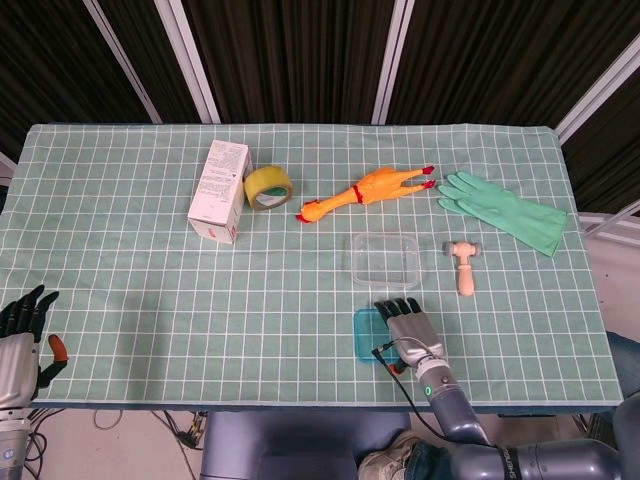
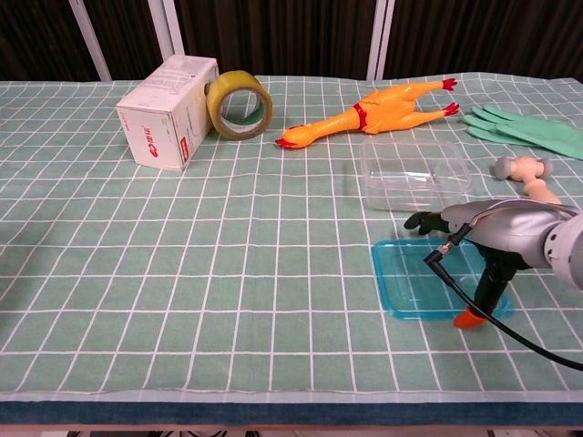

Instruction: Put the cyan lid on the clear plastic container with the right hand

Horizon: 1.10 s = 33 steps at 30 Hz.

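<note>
Near the table's front edge, right of centre, cyan lid (image 2: 414, 282) lies flat on the cloth, just in front of the clear plastic container (image 2: 414, 171). Right hand (image 2: 487, 228) is over the lid's right part, fingers extended flat, thumb tip down at its front-right edge; not visibly gripping it. Left hand (image 1: 20, 340) sits off the front-left corner, fingers spread, holding nothing.

One cyan lid (image 2: 414, 278), one clear plastic container (image 2: 414, 171), one box (image 1: 220, 190), one tape roll (image 1: 268, 186), one rubber chicken (image 1: 365, 192), one green glove (image 1: 505, 209), one wooden mallet (image 1: 464, 264)
</note>
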Motion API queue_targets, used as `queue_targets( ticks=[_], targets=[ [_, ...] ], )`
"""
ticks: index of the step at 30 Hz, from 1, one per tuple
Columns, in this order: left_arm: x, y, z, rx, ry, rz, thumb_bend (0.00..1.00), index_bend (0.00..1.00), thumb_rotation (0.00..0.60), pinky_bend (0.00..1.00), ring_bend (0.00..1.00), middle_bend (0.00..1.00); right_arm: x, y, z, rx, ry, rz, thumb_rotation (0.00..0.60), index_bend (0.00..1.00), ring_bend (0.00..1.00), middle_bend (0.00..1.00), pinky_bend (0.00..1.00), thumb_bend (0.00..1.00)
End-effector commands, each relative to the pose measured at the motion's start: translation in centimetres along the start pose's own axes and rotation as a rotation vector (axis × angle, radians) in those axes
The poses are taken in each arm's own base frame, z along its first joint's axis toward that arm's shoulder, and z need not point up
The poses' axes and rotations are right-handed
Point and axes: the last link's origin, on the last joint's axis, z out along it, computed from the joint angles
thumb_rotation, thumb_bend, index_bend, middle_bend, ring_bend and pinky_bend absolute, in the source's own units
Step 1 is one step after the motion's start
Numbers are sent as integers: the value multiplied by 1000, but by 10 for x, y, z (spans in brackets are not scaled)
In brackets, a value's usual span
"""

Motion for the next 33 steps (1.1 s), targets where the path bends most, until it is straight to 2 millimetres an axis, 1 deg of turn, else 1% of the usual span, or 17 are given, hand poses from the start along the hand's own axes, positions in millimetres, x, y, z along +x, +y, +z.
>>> queue_targets(
  ticks=[1,10,21,25,28,33],
  targets=[
    [0,0,0,0,0,0,741,120,600,0,0,0,0,-1,1,0,1,3,600,0,0,127,0,172],
    [0,0,0,2,1,-3,741,120,600,0,0,0,-2,-2,4,-3,-8,0,600,0,0,129,0,171],
    [0,0,0,5,-1,-7,742,120,600,0,0,0,-5,-3,6,3,-26,-2,600,0,0,181,0,171],
    [1,0,0,5,-1,-8,741,120,600,0,0,0,-7,-3,7,5,-28,-3,600,0,0,237,0,172],
    [1,0,0,6,-1,-10,741,120,600,0,0,0,-9,-3,7,6,-32,-8,600,0,4,301,0,172],
    [1,0,0,7,-2,-11,741,120,600,0,0,0,-9,-3,8,11,-33,10,600,0,70,408,0,171]
  ],
)
